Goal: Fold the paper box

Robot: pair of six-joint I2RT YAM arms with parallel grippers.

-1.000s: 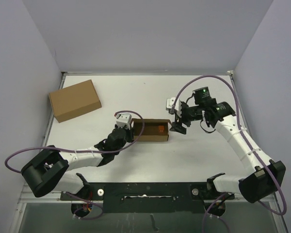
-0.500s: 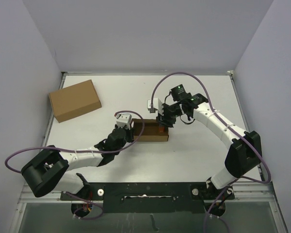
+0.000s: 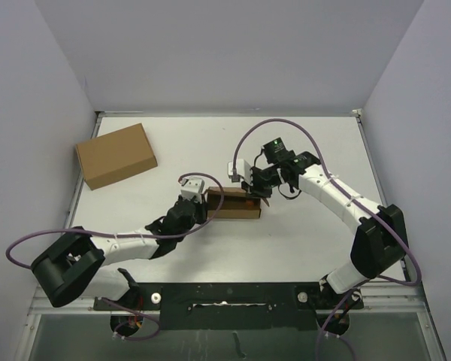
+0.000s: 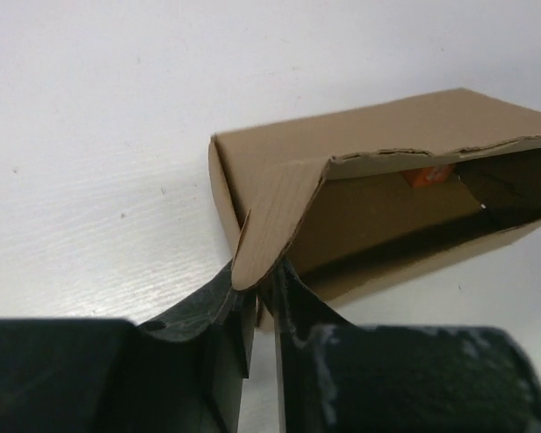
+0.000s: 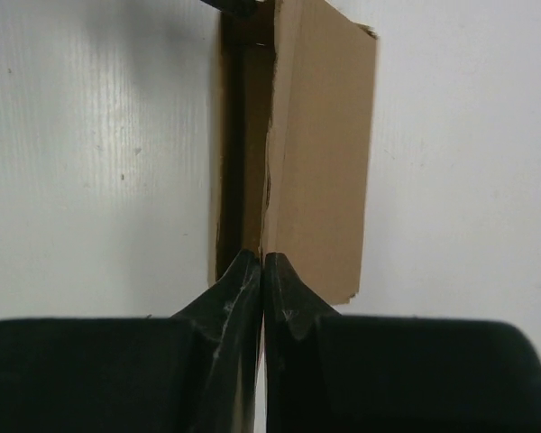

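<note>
No writing, label, brand, number or sign can be read in any of the views. The paper box (image 3: pixel 237 210) near the middle of the table (image 3: pixel 210 143) shows brown cardboard with an orange patch inside. The larger cardboard box (image 3: pixel 116 155), at about ten o'clock from it, is bare brown on its top.

Rising from the black base rail (image 3: pixel 225 297), both arms are white tubes broken by chunky black joints. The left arm (image 3: pixel 128 242) and right arm (image 3: pixel 338 197) each carry a thin purple cable (image 3: pixel 279 121) that loops free of the shell. At the end farthest from the rail, a green light (image 3: pixel 275 142) glows on the right arm's black wrist housing. The left gripper (image 4: pixel 257 280) and right gripper (image 5: pixel 262 263) have matte black fingers, scuffed whitish, tapering to wedges.
</note>
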